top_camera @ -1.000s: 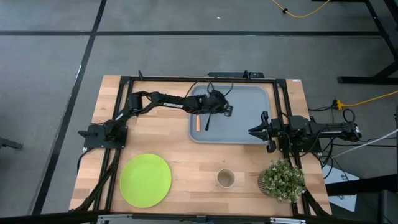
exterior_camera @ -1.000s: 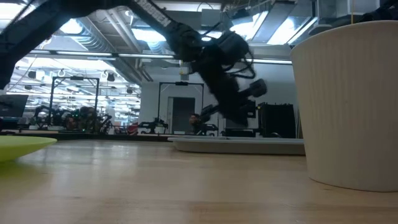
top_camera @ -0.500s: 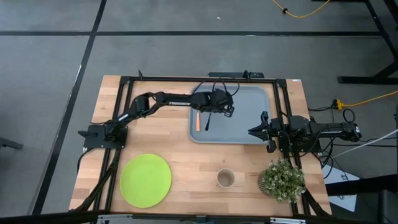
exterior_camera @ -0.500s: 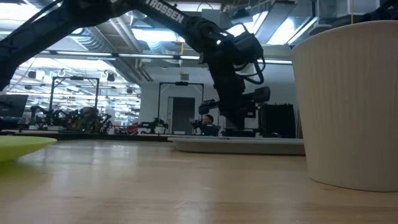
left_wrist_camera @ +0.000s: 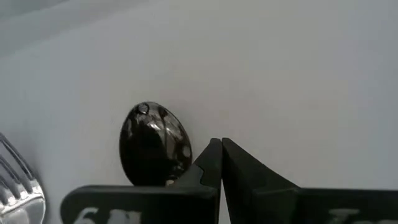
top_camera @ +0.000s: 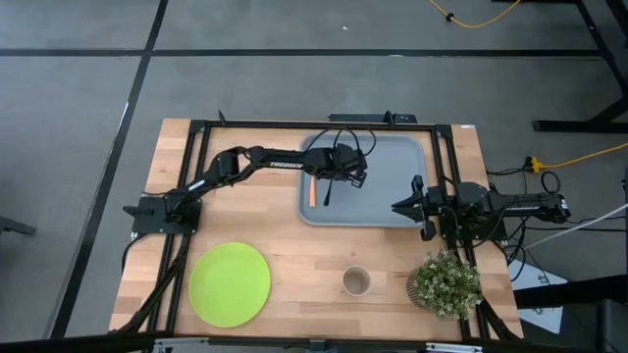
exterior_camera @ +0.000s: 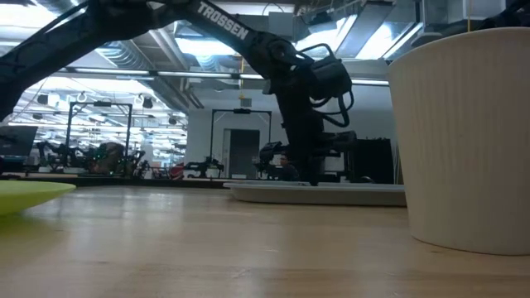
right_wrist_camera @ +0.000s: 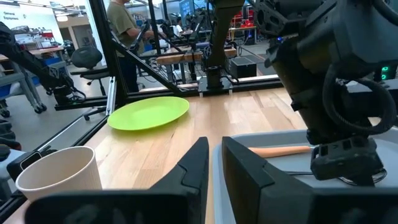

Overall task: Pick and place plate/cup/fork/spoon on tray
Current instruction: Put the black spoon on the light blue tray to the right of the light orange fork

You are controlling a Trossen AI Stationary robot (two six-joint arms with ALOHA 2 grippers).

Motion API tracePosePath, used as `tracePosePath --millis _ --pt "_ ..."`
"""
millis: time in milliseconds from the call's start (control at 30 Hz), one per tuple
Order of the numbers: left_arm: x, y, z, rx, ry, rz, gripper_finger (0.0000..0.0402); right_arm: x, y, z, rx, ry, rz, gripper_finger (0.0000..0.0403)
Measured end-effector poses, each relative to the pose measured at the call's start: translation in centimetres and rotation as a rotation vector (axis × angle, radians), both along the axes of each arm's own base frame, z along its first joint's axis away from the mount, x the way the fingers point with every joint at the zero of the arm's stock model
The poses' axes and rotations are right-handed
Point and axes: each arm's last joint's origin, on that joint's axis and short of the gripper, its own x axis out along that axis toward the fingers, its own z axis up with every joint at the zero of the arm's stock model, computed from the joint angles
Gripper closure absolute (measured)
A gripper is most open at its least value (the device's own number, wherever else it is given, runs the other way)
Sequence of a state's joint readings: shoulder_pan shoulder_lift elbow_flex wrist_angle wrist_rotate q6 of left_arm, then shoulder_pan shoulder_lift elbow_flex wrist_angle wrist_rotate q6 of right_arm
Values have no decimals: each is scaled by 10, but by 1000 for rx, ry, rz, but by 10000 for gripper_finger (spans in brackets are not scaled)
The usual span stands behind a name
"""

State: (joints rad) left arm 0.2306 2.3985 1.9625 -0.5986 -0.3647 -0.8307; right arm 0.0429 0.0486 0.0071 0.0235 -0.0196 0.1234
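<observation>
Hovering over the tray [top_camera: 392,186], left gripper [left_wrist_camera: 221,163] sits closed beside the spoon [left_wrist_camera: 153,144].

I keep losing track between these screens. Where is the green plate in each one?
High view: plate near the table's front left corner.
Low view: thin green sliver at the far left.
Left wrist view: not in it.
Right wrist view: upper left.
Shared landmark: the cup.

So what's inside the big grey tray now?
The tray holds the orange-handled fork and the dark spoon, side by side. The left gripper hangs low over them, covering their far ends. The rest looks bare.
</observation>
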Motion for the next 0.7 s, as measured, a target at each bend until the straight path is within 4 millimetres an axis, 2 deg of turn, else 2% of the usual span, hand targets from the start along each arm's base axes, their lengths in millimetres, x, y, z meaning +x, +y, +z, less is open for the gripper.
tracePosePath --millis 300,500,700 --pt "-3 10 0 -26 -3 5 401 0 0 0 3 0 0 351" --pt "-13 18 -4 -31 84 45 401 0 0 0 5 0 0 351" --pt "-15 22 -4 -19 95 77 401 0 0 0 6 1 0 351"
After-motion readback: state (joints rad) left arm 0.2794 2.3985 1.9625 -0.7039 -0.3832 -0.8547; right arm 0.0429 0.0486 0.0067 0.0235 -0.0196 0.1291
